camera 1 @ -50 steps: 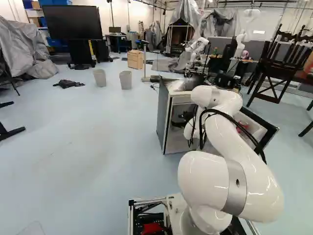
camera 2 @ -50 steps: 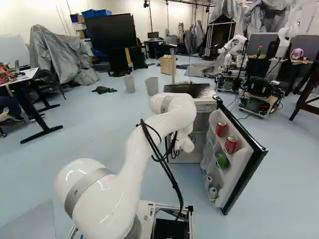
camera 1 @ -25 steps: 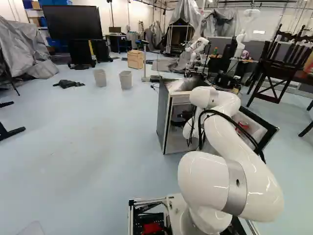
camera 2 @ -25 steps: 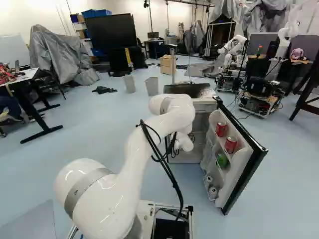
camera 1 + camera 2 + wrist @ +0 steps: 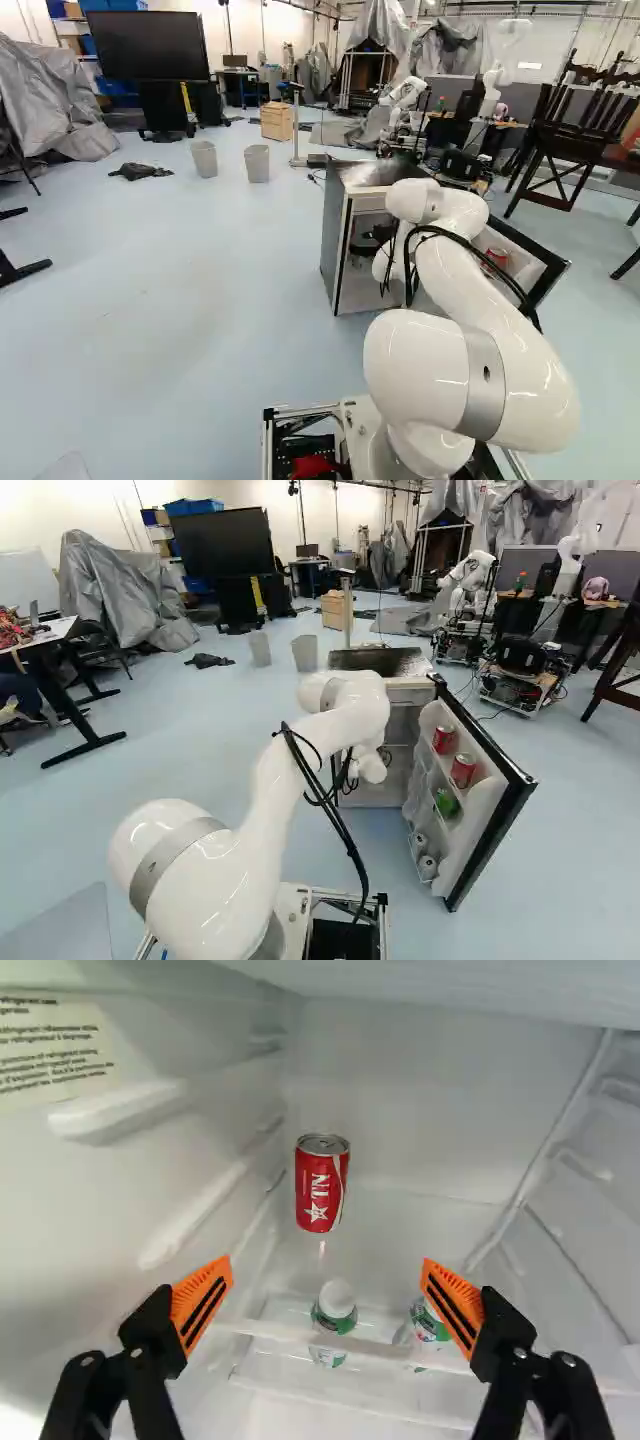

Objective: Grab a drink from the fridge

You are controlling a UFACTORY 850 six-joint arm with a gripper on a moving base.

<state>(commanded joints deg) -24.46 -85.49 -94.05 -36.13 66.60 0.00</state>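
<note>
We note the arm (image 5: pixel 510 350) has shifted slightly at the fridge (image 5: pixel 334 235), its gripper (image 5: pixel 328 1262) spread and empty, and the red can (image 5: pixel 322 1195) upright inside, well ahead, so further advance appears required before closing.

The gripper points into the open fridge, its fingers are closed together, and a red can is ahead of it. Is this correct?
Not quite: the wrist view shows the gripper with its fingers wide apart. It does point into the open fridge, and a red can is ahead.
</note>
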